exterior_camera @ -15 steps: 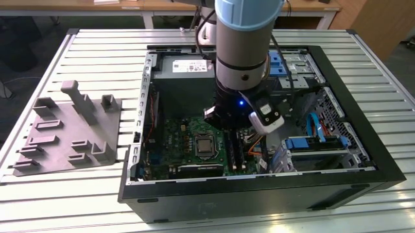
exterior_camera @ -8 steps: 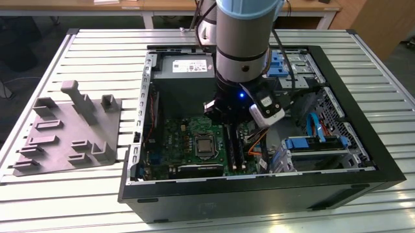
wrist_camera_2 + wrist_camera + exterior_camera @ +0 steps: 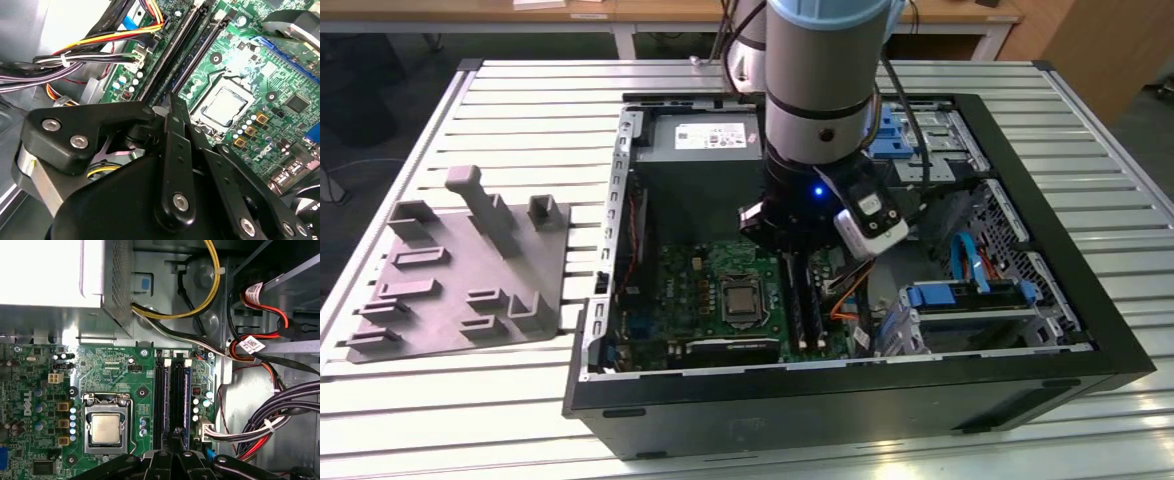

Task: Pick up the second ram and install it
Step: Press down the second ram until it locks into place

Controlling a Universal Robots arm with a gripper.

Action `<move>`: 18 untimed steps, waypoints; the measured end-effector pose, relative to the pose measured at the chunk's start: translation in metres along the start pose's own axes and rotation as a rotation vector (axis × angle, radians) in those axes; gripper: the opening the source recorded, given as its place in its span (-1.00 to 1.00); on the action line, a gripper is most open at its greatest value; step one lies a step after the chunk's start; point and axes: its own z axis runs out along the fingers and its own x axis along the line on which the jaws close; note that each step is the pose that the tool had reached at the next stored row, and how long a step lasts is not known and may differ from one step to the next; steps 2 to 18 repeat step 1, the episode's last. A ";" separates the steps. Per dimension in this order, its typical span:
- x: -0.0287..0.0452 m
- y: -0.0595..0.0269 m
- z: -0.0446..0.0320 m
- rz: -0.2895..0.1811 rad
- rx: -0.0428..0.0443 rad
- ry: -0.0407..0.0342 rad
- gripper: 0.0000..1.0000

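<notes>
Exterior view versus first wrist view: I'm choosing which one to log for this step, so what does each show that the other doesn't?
The exterior view alone takes in the grey moulded tray on the slatted table, the arm reaching into the open computer case, and the blue drive brackets.

The first wrist view alone gives the yellow cable looping behind the power supply, and the red cable.

Both show the green motherboard, the processor and the dark memory slots.
</notes>
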 end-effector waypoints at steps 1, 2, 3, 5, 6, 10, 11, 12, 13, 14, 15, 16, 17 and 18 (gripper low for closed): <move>0.0000 0.0000 0.0000 0.000 0.0000 0.0000 -0.80; 0.0000 0.0000 0.0000 0.000 0.0000 0.0000 -0.80; 0.0000 0.0000 0.0000 0.000 0.0000 0.0000 -0.80; 0.0000 0.0000 0.0000 0.000 0.0000 0.0000 -0.80; 0.0000 0.0000 0.0000 0.000 0.0000 0.0000 -0.80; 0.0000 0.0000 0.0000 0.000 0.0000 0.0000 -0.80; 0.0000 0.0000 0.0000 0.000 0.0000 0.0000 -0.80; 0.0000 0.0000 0.0000 0.000 0.0000 0.0000 -0.80; 0.0000 0.0000 0.0000 0.000 0.0000 0.0000 -0.80; 0.0000 0.0000 0.0000 0.000 0.0000 0.0000 -0.80; 0.0000 0.0000 0.0000 0.000 0.0000 0.0000 -0.80; 0.0000 0.0000 0.0000 0.000 0.0000 0.0000 -0.80; 0.0000 0.0000 0.0000 0.000 0.0000 0.0000 -0.80; 0.0000 0.0000 0.0000 0.000 0.0000 0.0000 -0.80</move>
